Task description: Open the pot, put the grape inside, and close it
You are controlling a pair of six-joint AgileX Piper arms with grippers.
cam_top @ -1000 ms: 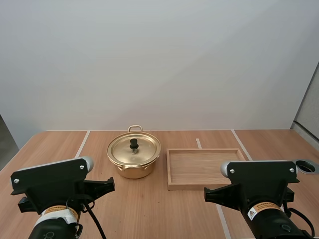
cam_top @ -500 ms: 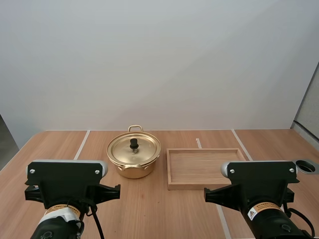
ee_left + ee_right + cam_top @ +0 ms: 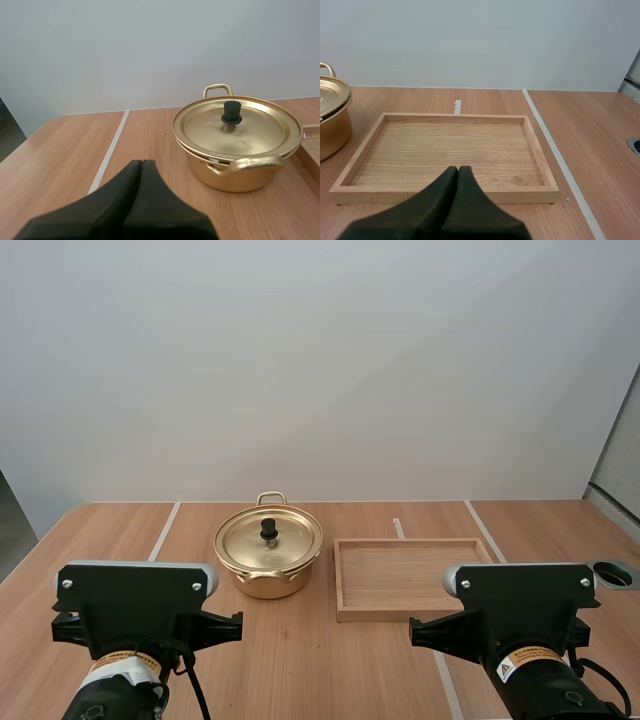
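The gold pot (image 3: 268, 558) stands on the wooden table (image 3: 300, 660) toward its far edge, a little left of the middle. Its lid (image 3: 245, 538) sits flat on the rim, closed, with the black knob (image 3: 268, 529) upright at the centre. Just beside the pot on its right, a narrow gap apart, lies the shallow wooden tray (image 3: 380, 615), with bare wood inside. Both arms are low at the table's near edge, the left arm (image 3: 135, 610) off to the pot's left and the right arm (image 3: 520, 605) facing the tray. The left gripper (image 3: 141, 162) has its fingers pressed together into one dark wedge with nothing between them (it points past the pot's left side, well short of it). The right gripper (image 3: 458, 169) is likewise closed on nothing, its tip before the tray's near wall
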